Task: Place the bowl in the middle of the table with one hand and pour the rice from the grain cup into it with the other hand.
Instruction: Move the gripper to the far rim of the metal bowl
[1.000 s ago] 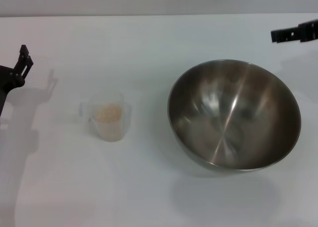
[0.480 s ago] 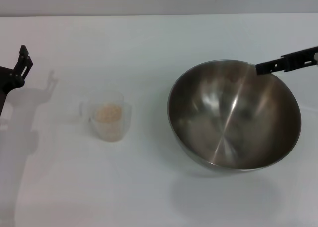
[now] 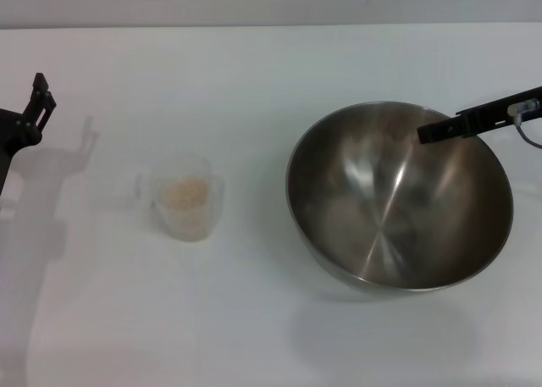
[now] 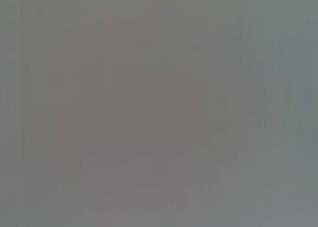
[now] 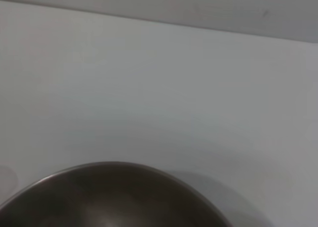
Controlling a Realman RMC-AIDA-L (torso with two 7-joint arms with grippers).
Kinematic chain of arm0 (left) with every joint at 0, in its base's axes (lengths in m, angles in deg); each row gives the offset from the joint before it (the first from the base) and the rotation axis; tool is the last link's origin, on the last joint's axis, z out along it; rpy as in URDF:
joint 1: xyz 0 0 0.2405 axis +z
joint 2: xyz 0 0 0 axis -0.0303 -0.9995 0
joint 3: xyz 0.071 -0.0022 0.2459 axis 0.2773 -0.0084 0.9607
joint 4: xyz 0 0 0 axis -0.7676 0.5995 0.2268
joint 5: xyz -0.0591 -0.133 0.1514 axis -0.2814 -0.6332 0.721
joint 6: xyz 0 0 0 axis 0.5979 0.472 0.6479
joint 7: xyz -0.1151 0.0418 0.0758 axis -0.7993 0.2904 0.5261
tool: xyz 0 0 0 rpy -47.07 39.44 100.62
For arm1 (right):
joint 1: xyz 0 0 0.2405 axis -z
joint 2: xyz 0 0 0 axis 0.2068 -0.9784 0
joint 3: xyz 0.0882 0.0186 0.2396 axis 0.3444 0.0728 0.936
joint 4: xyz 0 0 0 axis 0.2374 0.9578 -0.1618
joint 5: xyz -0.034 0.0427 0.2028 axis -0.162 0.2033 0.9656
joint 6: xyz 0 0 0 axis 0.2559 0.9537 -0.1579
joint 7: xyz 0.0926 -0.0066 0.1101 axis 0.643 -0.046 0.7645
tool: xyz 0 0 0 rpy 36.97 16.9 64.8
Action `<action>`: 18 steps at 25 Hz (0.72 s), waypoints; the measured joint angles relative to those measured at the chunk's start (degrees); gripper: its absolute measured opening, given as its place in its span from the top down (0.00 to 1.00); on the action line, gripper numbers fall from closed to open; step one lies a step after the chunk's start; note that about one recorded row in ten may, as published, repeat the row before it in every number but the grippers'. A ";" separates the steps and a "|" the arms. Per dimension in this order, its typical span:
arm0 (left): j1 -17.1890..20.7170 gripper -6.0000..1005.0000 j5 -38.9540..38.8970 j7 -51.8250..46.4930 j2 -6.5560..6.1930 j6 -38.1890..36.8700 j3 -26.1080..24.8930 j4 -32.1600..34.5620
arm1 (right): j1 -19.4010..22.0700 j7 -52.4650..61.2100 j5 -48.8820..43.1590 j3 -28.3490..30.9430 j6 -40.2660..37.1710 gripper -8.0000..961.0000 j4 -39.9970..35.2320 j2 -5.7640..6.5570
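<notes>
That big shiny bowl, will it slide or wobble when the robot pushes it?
The bowl looks like smooth steel on a smooth white table, so it probably slides easily. Its rounded underside suggests it may rock if nudged at the rim. It seems empty, so likely light for its size.

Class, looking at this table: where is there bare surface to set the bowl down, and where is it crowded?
Bare table stretches behind the grain cup and the bowl, between the two, and along the near edge. The right side is crowded: the right gripper reaches over the bowl's far rim. The left gripper sits at the left edge.
</notes>
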 joint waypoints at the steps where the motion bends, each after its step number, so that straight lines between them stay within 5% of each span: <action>1: -0.10 0.14 0.00 0.00 0.00 -0.01 -0.07 -0.01 | -0.30 -0.38 -0.08 -0.02 0.00 0.13 0.46 0.08; 11: -1.18 0.14 0.00 0.00 0.00 0.03 -0.07 0.42 | -2.18 -2.01 -0.24 0.40 -0.01 0.23 3.65 0.41; 18: -1.55 0.14 0.00 0.00 0.00 0.07 -0.11 0.53 | -2.32 -2.19 -0.25 1.08 0.45 0.57 3.59 0.49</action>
